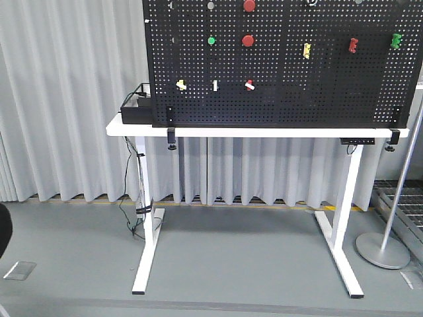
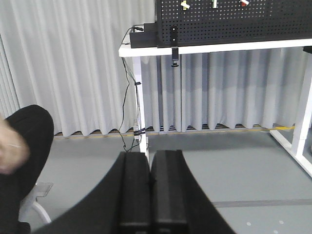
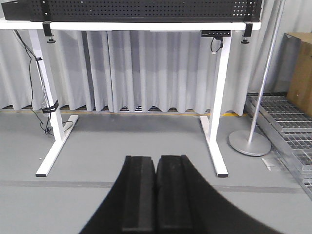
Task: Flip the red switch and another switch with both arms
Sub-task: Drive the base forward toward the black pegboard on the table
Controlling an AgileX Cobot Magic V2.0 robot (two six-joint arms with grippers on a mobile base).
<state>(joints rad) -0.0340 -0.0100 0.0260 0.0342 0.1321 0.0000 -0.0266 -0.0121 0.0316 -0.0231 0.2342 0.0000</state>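
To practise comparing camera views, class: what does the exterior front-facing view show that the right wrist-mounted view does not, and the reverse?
Only the front view shows the red switch, the pale yellow switch and a round red button. Only the wrist view shows the right gripper, its jaws closed together. Both show the white table, the pegboard and the curtain.

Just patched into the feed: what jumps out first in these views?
The black pegboard on the white table dominates the front view, dotted with bright parts; the yellow-cream switch and red switch sit on its lower row. Both wrist views show the left gripper and right gripper shut, well short of the board.
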